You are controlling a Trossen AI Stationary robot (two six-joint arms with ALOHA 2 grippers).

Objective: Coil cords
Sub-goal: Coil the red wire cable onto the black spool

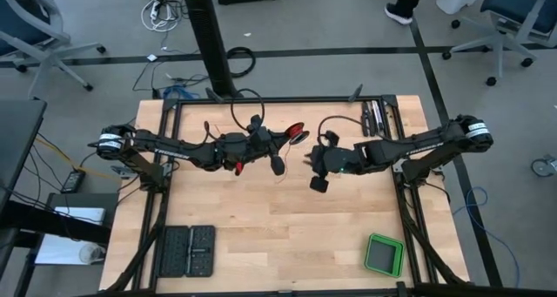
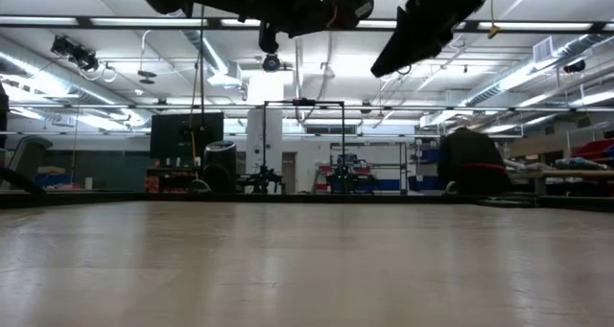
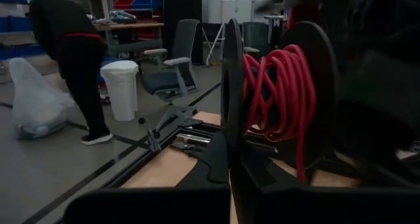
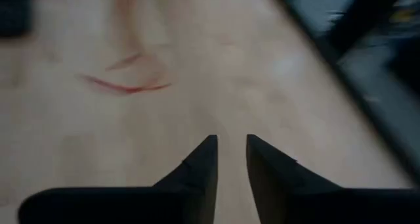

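The red-orange cord is mostly wound on a dark two-disc spool (image 3: 282, 92), which shows as a red spot at the table's middle in the high view (image 1: 297, 131). My left gripper (image 1: 280, 142) is shut on this spool and holds it high above the table. A loose stretch of cord (image 4: 125, 86) hangs slack above the wood. My right gripper (image 4: 230, 161) hangs tilted down over the table right of the spool (image 1: 318, 165). It is open by a narrow gap, with nothing between its fingers. My left gripper holds the spool by the lower edge of its nearer disc (image 3: 231, 165), which runs down between the two fingers. The fingers come in level from the table's left. The contact itself is hidden behind the gripper's own body. The spool is lifted clear, its discs upright.
A green box (image 1: 383, 255) sits near the front right corner and a black two-part tray (image 1: 187, 252) at the front left. Dark tools (image 1: 376, 116) lie at the far edge. Beyond the table stand a person (image 3: 72, 53) and office chairs (image 3: 172, 73).
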